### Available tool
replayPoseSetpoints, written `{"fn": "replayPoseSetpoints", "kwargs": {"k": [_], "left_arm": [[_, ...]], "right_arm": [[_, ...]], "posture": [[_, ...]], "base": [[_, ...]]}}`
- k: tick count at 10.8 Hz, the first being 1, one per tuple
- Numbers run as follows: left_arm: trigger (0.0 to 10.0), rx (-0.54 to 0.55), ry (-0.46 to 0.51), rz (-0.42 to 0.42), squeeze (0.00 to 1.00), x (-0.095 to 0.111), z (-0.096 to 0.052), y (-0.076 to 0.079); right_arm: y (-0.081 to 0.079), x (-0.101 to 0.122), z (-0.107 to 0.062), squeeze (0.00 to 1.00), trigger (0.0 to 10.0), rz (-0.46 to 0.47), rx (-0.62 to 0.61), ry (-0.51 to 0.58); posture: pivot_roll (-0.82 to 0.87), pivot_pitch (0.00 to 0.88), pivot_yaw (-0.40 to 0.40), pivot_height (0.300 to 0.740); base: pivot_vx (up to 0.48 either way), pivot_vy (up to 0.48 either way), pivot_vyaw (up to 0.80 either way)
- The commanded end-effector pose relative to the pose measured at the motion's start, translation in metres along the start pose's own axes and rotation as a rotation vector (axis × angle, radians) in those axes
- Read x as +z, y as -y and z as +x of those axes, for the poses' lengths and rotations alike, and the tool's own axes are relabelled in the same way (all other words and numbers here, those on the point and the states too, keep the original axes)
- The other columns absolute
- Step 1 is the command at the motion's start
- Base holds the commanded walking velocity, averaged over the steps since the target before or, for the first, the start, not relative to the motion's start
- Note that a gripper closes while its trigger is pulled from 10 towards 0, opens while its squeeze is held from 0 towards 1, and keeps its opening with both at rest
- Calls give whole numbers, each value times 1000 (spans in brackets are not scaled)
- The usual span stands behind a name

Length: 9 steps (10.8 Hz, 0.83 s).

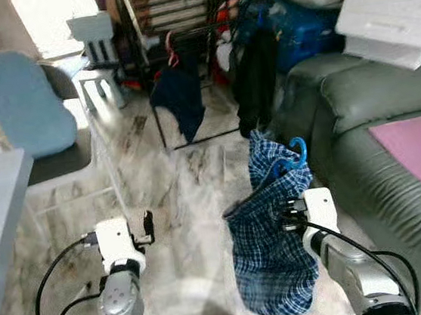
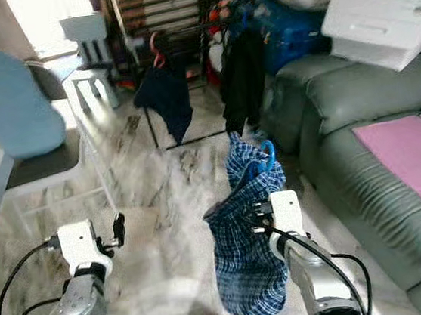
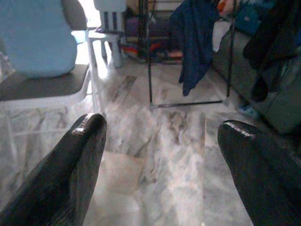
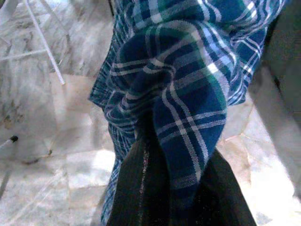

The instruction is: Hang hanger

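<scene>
left eye view: carrying the hanger toward the rack

left eye view has the right gripper raised in front of the robot, clenched on a blue plaid shirt that droops from a blue hanger. the hanger's hook curls up just above the cloth, free of any rail. the right wrist view confirms the grasp: both black fingers pinch a fold of the plaid fabric between them, so the hold seems to be on the cloth and perhaps the hanger beneath it; which exactly i cannot tell.

the left gripper is held out low over the marble floor, its fingers spread apart and holding nothing.

ahead stands a black clothes rack with a dark blue garment and a black garment already hanging from it. a green sofa runs along the robot's right, and a chair with a light blue cushion sits to the left.

judged from this, the step in hand is the carry: the hanger is picked up but well apart from the rack. the next move calls for walking closer, then lifting the hook above the rail, probably in the gap between the two hung garments, and lowering it on before letting go. the slack shirt may swing and hide the hook.
</scene>
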<state>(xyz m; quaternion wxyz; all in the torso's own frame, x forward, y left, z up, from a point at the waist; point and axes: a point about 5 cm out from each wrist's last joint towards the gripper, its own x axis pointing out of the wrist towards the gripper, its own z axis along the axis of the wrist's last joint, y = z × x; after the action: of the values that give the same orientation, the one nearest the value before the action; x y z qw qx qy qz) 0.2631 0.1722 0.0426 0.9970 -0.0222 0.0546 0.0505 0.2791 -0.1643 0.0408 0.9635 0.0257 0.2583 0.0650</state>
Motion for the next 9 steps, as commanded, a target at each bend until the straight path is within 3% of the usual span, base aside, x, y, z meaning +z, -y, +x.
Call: {"fn": "replayPoseSetpoints", "kwargs": {"k": [1, 9], "left_arm": [[10000, -8, 2, -2, 0, 2, 2, 1], [10000, -24, 2, -9, 0, 3, 8, 4]], "right_arm": [[1, 15, -2, 0, 10000, -2, -9, 53], [-2, 25, 0, 0, 10000, -31, 17, 75]], "posture": [[-127, 0, 34, 740], [-133, 0, 25, 740]], "base": [[341, 0, 0], [397, 0, 0]]}}
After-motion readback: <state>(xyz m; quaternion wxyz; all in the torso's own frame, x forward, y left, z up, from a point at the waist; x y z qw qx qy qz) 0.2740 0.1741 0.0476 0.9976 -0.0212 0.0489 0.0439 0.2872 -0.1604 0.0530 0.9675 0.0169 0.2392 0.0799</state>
